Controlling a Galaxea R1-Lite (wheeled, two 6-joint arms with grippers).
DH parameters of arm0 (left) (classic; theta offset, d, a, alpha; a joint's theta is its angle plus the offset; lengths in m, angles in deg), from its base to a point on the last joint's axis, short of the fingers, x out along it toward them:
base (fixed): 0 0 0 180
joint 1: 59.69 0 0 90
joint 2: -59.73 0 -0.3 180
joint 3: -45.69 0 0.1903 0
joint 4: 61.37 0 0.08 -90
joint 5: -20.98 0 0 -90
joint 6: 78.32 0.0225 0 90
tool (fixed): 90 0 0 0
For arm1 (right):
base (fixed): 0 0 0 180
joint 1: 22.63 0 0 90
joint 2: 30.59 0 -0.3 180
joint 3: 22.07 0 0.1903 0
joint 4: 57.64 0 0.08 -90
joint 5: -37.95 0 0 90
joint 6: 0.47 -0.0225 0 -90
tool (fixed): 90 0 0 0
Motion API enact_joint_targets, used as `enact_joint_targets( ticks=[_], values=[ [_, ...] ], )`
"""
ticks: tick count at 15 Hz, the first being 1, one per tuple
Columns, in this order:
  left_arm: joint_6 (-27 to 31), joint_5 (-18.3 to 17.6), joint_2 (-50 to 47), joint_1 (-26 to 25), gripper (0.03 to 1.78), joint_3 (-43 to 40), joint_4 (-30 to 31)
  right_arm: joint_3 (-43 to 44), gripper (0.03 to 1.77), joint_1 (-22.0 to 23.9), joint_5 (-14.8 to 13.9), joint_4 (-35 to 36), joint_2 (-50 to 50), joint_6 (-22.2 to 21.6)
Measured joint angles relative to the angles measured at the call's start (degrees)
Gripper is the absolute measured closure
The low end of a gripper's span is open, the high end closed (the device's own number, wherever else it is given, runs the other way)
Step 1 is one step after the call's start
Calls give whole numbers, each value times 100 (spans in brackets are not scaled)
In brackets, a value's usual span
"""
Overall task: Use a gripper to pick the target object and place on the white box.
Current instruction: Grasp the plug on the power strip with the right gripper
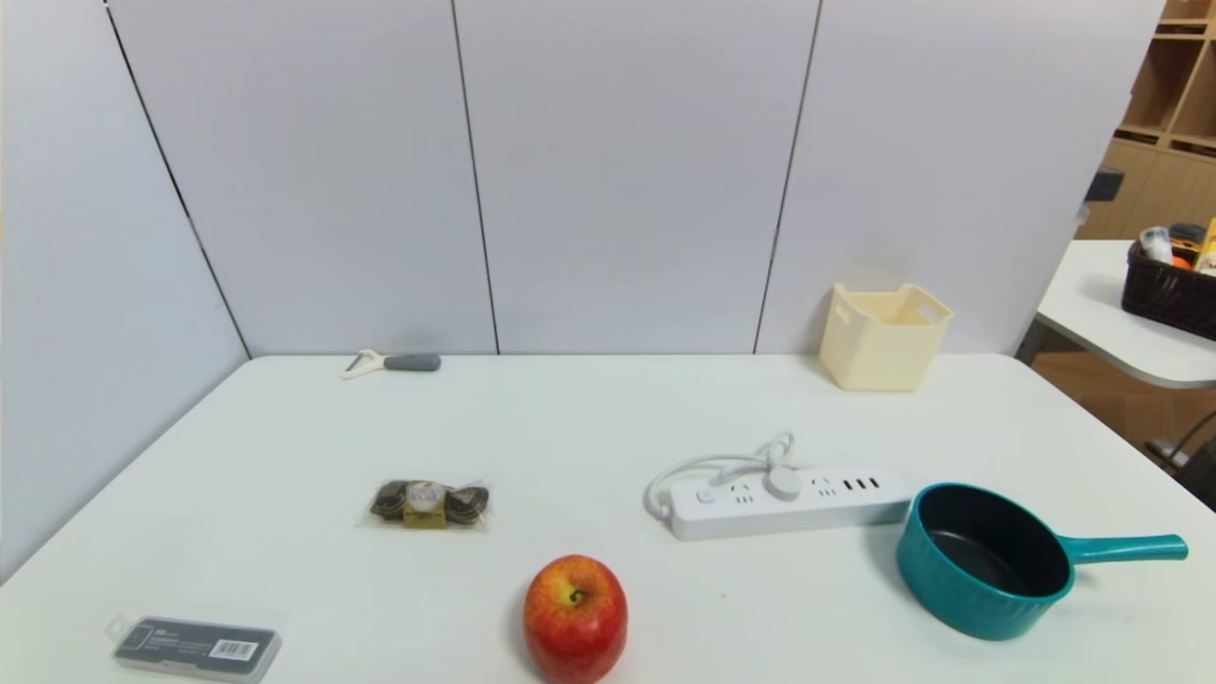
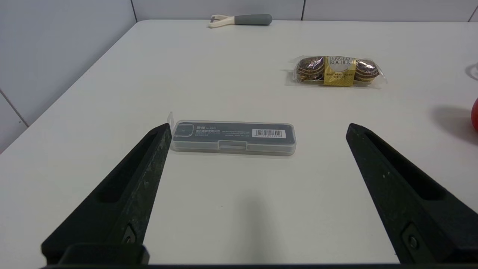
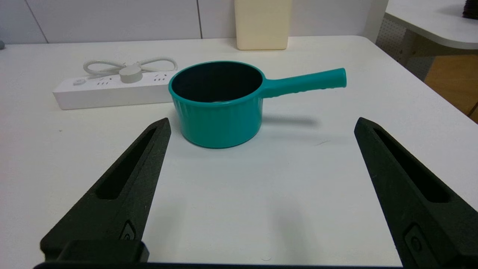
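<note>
Above the near part of the table [image 1: 380, 579], the right gripper [image 3: 262, 121] is waiting with its fingers wide apart and holding nothing; the left gripper [image 2: 258, 127] is idling on the other side, also open, near the grey case [image 2: 233, 136]. Beyond the right fingers the teal saucepan [image 1: 988, 570] is standing, and just beside it the power strip [image 1: 788, 503] is lying farther forward and to the robot's left, its long axis running mostly sideways. The right arm seems the nearer one, probably needing to pass the pan. Behind, the cream box [image 1: 879, 351] is standing upright.
</note>
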Motion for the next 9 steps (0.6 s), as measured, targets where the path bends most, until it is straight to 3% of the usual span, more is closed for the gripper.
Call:
enact_joint_targets(
  ticks=[5,9],
  values=[
    [0,-1,0,0,12,0,0,9,10,2,5,-38,0,18],
    [0,-4,0,0,12,0,0,313,10,2,16,-464,87,27]
  ],
)
